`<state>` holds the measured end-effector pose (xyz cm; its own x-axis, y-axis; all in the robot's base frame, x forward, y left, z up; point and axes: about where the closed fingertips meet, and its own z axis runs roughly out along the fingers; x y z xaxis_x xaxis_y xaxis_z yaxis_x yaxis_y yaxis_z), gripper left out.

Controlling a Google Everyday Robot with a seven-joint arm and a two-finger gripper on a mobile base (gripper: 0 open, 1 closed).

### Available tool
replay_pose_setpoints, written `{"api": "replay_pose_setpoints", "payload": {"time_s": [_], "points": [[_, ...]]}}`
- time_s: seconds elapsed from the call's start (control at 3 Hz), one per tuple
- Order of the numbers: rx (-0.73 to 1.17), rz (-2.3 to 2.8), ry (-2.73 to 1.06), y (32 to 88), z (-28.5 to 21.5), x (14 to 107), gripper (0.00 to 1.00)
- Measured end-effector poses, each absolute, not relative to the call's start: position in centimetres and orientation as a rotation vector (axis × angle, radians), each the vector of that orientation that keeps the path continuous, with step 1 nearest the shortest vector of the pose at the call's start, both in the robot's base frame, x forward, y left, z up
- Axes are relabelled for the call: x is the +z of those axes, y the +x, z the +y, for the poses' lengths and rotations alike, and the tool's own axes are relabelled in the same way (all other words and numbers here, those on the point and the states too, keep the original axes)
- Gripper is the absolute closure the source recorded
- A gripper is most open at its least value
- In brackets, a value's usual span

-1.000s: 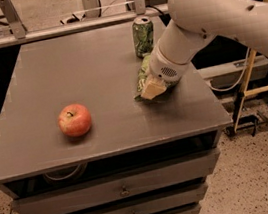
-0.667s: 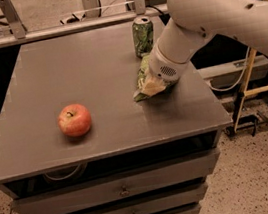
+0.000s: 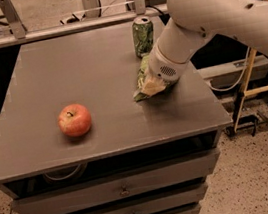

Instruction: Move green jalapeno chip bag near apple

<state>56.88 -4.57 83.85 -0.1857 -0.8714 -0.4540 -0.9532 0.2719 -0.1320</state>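
The green jalapeno chip bag (image 3: 143,83) is a crumpled green foil pouch. It lies on the tabletop (image 3: 86,61) near its 3 o'clock edge, partly hidden under the gripper (image 3: 154,81). The apple (image 3: 74,120), red with yellowish patches and its dark stem up, sits well apart, between 8 and 9 o'clock from the bag

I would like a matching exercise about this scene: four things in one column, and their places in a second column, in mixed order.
Things:
1. round red apple
2. upright green soda can
3. crinkly green chip bag
4. gripper of the white arm

Places:
a. near the far edge of the grey table
b. lying on the right part, under the arm's end
c. alone on the front left part
d. lowered onto the chip bag

Pairs: 1-c, 2-a, 3-b, 4-d
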Motion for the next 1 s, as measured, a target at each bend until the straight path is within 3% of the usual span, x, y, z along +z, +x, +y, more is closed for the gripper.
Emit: {"api": "replay_pose_setpoints", "payload": {"time_s": [1.0], "points": [[0.543,1.579,-1.521,57.0,-3.9,97.6,1.00]]}}
